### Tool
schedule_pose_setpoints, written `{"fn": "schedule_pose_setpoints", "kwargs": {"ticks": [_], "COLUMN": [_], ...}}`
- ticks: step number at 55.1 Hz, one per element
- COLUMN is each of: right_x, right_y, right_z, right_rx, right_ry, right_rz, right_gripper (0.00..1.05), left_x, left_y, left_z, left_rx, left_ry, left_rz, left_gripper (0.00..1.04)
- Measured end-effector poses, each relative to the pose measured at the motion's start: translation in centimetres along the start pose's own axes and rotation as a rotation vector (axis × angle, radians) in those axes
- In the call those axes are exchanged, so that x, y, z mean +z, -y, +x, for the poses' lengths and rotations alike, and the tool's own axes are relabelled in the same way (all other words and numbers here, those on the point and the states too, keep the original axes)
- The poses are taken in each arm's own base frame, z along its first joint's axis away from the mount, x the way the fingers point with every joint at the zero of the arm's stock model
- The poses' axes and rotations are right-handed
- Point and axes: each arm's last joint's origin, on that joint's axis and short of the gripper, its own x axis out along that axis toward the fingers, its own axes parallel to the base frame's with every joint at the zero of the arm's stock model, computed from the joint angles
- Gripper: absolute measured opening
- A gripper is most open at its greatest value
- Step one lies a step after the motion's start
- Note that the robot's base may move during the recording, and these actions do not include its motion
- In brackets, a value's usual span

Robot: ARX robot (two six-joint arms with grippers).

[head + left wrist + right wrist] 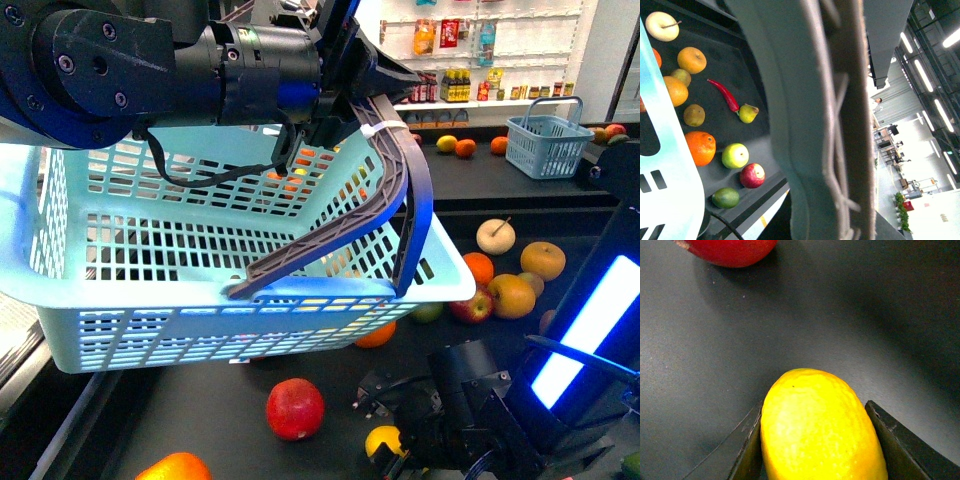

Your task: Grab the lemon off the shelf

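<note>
1. The lemon (382, 440) (820, 430) lies on the near part of the shelf (200, 420), low on its black deck and right of centre.
2. The right pincer (822, 455) is pinching the lemon. Its two black fingers (900, 445) press against the fruit's opposite sides, and the tapered end points away from the wrist.
3. A red apple (295, 408) (727, 250) sits near the lemon's left on the same deck, apart from it.
4. An orange (172, 467) shows at the near edge, further left.
5. A pale blue basket (150, 260) hangs above the deck on the left and hides much of it.
6. The left pincer (330, 120) is pressed together on the basket's grey handle (395, 190) (810, 120) and holds it from above.
7. To the right beyond the basket lies a loose cluster of fruit (510, 295), with oranges and apples among it.
8. The left wrist view also shows a red chilli (725, 95) lying among fruit on the deck.
9. A small blue basket (545, 145) stands on the far right of the deck.
</note>
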Motion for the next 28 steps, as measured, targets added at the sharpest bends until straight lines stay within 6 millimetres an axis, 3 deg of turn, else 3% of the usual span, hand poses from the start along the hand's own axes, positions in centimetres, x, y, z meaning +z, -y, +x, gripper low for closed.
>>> {"fn": "schedule_pose_setpoints", "kwargs": {"ticks": [11, 18, 19, 28], "right_x": [1.8, 2.0, 3.9, 8.1], "right_y": [4.2, 7.0, 13.9, 15.0], "right_z": [-4.1, -6.7, -14.4, -18.5], "right_rx": [-0.111, -0.180, -0.385, -0.400], "right_ry": [0.077, 0.102, 0.231, 0.370], "right_rz": [0.085, 0.139, 0.257, 0.324], "right_gripper": [0.53, 0.53, 0.53, 0.52], "left_x": [0.0, 0.0, 0.0, 0.0], "left_y": [0.0, 0.0, 0.0, 0.0], "left_z": [0.0, 0.0, 0.0, 0.0], "left_rx": [0.000, 0.000, 0.000, -0.001], "left_ry": [0.000, 0.000, 0.000, -0.001], "left_rz": [0.000, 0.000, 0.000, 0.000], "left_gripper": [0.07, 0.07, 0.07, 0.07]}}
